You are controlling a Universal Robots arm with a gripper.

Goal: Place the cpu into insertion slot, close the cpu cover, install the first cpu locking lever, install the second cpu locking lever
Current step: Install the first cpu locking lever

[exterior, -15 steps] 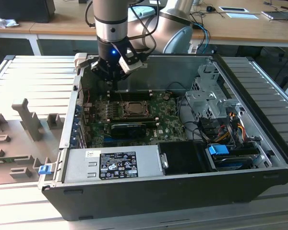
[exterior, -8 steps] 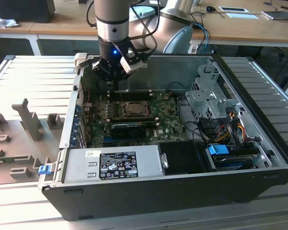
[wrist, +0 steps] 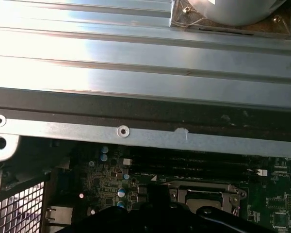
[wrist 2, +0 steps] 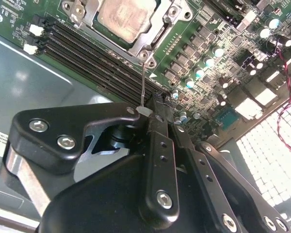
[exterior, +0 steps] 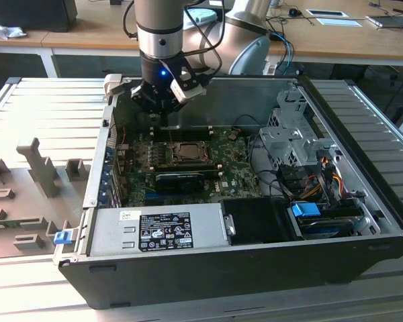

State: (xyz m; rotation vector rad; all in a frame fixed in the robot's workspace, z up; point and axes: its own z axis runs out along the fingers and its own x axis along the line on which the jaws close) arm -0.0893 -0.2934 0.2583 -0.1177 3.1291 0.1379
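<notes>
Exterior view: black sheet-metal computer case [exterior: 221, 272] lies open on a ribbed grey metal desk [exterior: 40, 107]; inside it sit a green motherboard [exterior: 236, 169], a boxy grey power supply [exterior: 158, 228] with a label, a bare steel drive cage [exterior: 292, 134] and a bundle of coloured cables [exterior: 322, 176]. Matte black hand [exterior: 162, 113] hangs inside the case over the far part of the board, just beside the socket. Second wrist view: cpu [wrist 2: 123, 17] is a flat square with a dull silver-grey top, seated in the socket on the motherboard; cpu cover [wrist 2: 132, 47], a thin grey metal frame, lies down flat around it with the chip top showing through the square cut-out. Long black memory slots [wrist 2: 87, 53] run beside the socket, round silver-topped capacitors [wrist 2: 199, 73] on the other side. A thin wire locking lever [wrist 2: 143, 85] runs from the socket corner to the hand's fingertips [wrist 2: 157, 108], where its pale end touches them. Hand looks clenched, fingers pressed together; cannot tell if the lever end is actually pinched between them
</notes>
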